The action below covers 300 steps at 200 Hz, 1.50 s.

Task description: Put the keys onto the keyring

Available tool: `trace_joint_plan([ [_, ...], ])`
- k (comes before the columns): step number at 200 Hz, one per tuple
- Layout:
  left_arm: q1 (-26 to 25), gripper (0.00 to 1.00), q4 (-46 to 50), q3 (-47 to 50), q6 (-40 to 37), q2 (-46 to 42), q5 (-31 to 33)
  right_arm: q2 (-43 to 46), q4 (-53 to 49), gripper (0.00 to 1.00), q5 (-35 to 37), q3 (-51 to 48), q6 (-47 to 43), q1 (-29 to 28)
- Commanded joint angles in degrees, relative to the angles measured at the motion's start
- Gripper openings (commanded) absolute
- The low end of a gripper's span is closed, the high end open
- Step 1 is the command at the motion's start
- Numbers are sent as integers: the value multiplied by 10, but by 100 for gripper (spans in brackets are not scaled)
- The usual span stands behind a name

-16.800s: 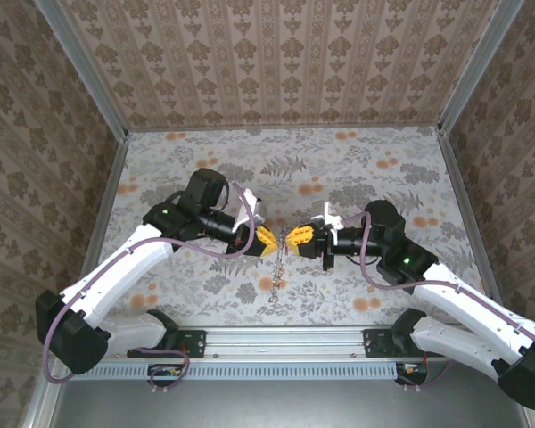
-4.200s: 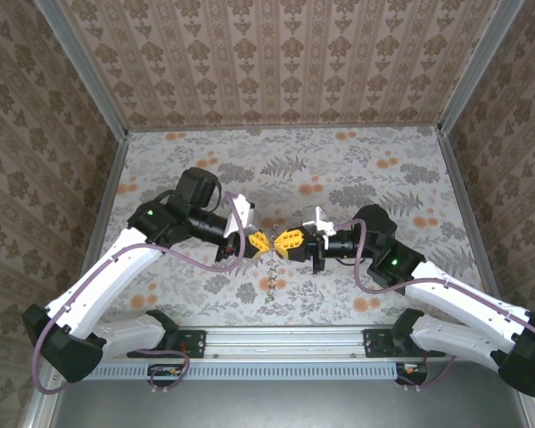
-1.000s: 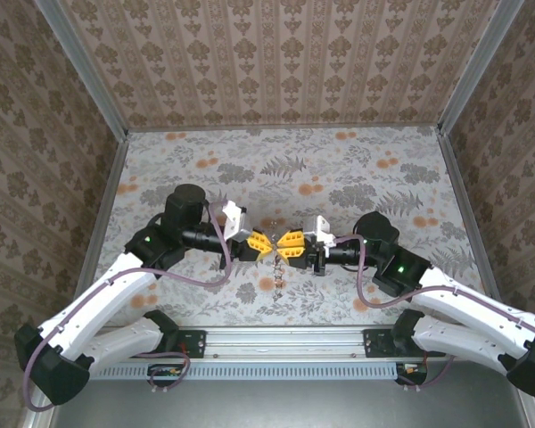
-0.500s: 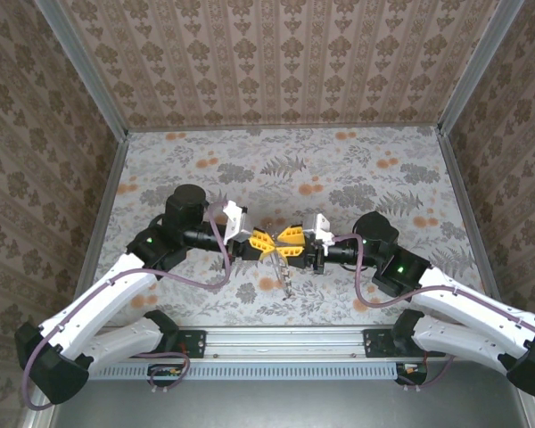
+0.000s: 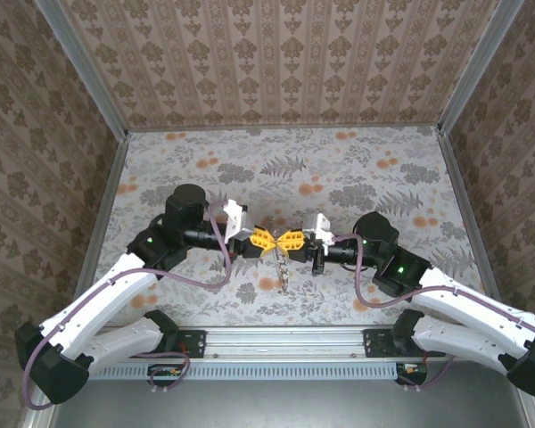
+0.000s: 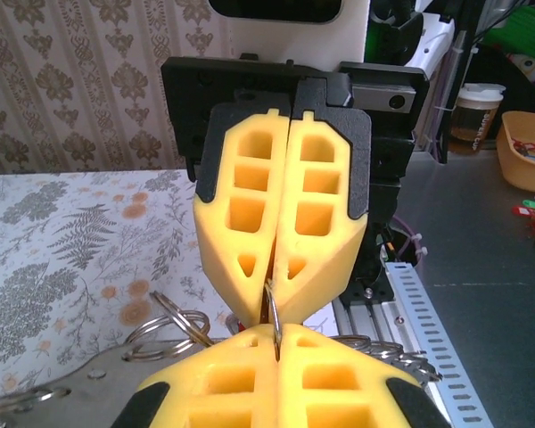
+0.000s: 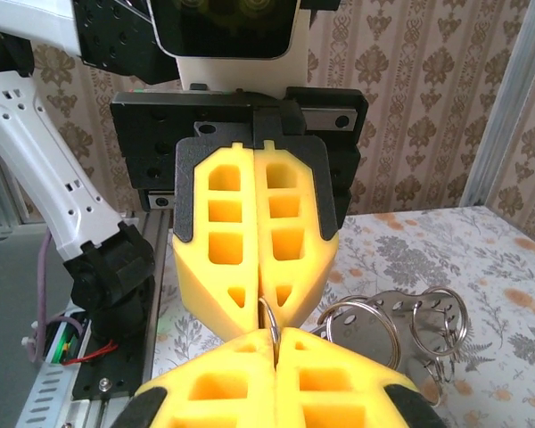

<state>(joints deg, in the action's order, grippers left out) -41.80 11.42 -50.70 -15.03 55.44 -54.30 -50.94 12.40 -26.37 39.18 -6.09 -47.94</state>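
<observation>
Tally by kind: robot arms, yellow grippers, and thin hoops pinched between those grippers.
Robot arms: 2, left arm and right arm
Yellow grippers: 2, left gripper and right gripper
Thin hoops pinched between them: 1, the keyring
Total: 5

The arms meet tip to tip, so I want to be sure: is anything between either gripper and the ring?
Nothing visible. The left gripper and right gripper, jaws shut, both pinch the thin ring directly. Spare rings and a holed metal plate hang beside the pinch, not in it.
</observation>
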Motion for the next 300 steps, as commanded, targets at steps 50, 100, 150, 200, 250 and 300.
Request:
trace_joint_plan([
  [50, -75, 28, 244, -116, -92, -8, 215, 20, -101, 0, 86, 25, -73, -19],
  [100, -92, 26, 244, -134, -110, 25, 229, 23, -112, 0, 103, 29, -91, -43],
  [150, -93, 25, 251, -142, -115, 48, 224, 22, -106, 0, 108, 27, -97, -49],
  [200, -96, 22, 249, -140, -113, 53, 223, 17, -105, 0, 106, 30, -99, -50],
  [250, -104, 11, 233, -134, -111, 65, 228, 14, -106, 0, 109, 37, -101, -52],
  [300, -103, 0, 197, -108, -96, 43, 224, 14, -112, 0, 114, 40, -100, -54],
])
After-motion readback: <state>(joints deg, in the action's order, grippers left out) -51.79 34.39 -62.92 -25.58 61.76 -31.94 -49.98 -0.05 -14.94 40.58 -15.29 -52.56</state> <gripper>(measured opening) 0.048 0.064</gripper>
